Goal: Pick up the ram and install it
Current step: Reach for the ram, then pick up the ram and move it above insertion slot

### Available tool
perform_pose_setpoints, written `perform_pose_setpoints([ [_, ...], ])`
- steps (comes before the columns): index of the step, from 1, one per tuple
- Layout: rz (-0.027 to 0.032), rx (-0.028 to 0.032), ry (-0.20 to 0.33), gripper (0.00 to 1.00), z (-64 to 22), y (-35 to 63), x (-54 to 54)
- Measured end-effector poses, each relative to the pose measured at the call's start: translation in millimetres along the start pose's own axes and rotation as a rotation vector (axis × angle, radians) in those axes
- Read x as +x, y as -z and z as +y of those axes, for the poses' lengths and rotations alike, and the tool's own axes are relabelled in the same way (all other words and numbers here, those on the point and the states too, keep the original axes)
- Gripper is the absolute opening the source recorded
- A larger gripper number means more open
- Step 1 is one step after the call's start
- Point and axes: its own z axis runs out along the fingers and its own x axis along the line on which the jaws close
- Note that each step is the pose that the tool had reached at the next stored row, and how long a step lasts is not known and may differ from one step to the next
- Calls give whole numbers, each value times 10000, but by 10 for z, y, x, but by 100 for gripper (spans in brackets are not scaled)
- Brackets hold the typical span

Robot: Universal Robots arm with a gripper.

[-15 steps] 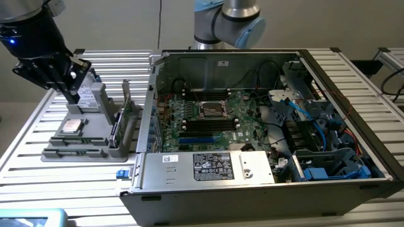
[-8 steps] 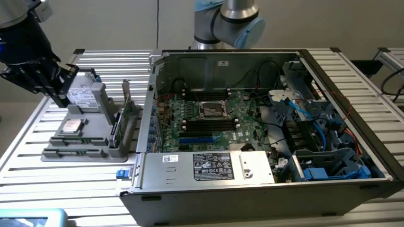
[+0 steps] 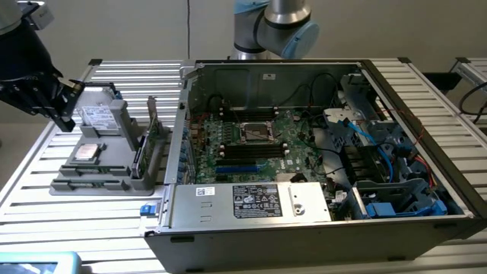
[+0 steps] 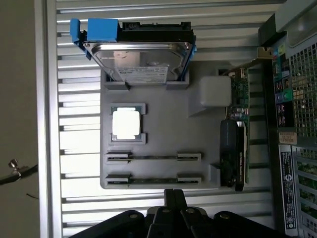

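Observation:
Two thin ram sticks stand on edge in the slots of a grey holder (image 4: 163, 129); one ram stick (image 4: 153, 157) lies beside the other (image 4: 153, 179). In the exterior view the ram (image 3: 95, 170) sits at the holder's front end. My gripper (image 4: 173, 199) hovers just off the holder's edge, nearest the outer stick, with its two fingers pressed together and nothing between them. In the exterior view the gripper (image 3: 65, 121) hangs above the holder's far left corner. The black motherboard slots (image 3: 251, 150) lie inside the open computer case (image 3: 304, 142).
The holder also carries a silver drive (image 4: 143, 54) in a blue bracket, a processor chip (image 4: 126, 124) and a taller green card (image 4: 238, 129) with a metal bracket. The case wall (image 4: 297, 124) stands close beside the holder. Everything rests on a slatted metal table (image 3: 45, 200).

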Motion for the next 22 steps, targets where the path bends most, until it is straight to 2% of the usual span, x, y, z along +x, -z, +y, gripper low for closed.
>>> perform_pose_setpoints([
  [2,-2,8,0,11,5,-10,21],
  [4,-3,47,1,11,18,-21,36],
  [8,-6,84,3,11,42,-40,43],
  [22,-6,90,14,11,59,-61,45],
])
